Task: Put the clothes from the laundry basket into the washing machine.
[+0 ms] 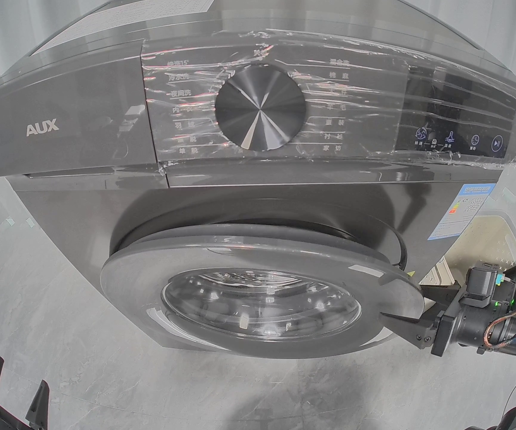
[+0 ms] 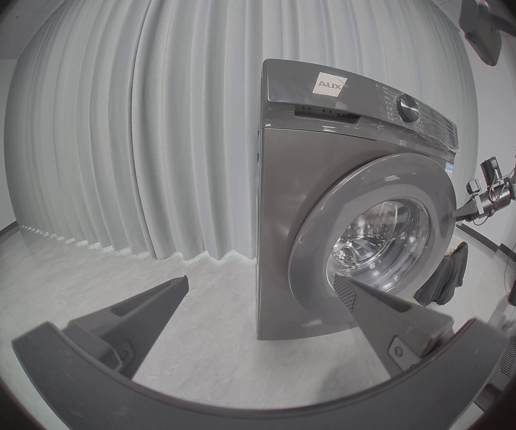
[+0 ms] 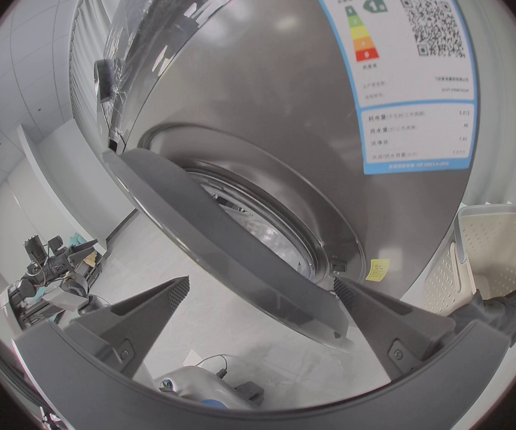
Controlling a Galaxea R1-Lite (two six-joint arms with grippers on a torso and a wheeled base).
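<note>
- The washing machine [image 1: 90, 210], a grey front-loader, stands on a pale floor [image 1: 43, 329] with a pleated curtain [image 2: 120, 120] behind it.
- Its round door [image 1: 144, 270] has a glass window and is swung part-way open. A gap shows between the door's rim and the drum opening [image 3: 258, 222].
- The laundry basket [image 1: 500, 240], cream and perforated, sits on the floor just beside the machine on the robot's right.
- The clothes [image 3: 509, 312], a dark garment, hang over the basket's edge. None can be seen in the drum.
- The right gripper [image 1: 416, 315] is at the door's free edge on the robot's right. Its jaws are spread wide with the door's rim between them, and whether either finger touches the rim cannot be told.
- The left gripper [image 1: 16, 383] hangs low on the robot's left, well apart from the machine. Its jaws are wide apart and hold nothing.
- A round metal dial [image 1: 260, 107] sits in the middle of the control panel, under clear film.
- A blue-edged energy label [image 1: 461, 210] is stuck on the machine's front, above the basket.
</note>
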